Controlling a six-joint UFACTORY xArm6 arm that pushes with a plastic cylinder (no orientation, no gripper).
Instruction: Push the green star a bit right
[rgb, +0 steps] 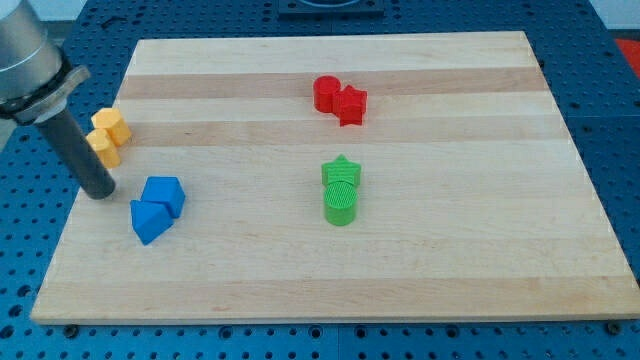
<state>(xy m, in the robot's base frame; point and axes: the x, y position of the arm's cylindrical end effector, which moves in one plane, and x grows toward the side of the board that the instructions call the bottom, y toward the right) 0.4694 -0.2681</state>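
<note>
Green star (341, 171) mid-board, touching the green cylinder (340, 203) just below it. My tip (99, 190) far off at the view's left, between yellow blocks (107, 135) and blue blocks (157, 207). No fingers here, only bare rod, touching nothing.

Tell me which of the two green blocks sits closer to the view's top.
The green star. It sits just above the green cylinder, touching it, while the cylinder lies toward the view's bottom. My tip is far off at the view's left.

Blocks on the wooden board (450, 250)

Two red blocks (340, 98) touch each other near the view's top; two yellow blocks (107, 136) touch at the left edge; two blue blocks (157, 207) sit together below them; a green cylinder (340, 204) stands near the middle.
</note>
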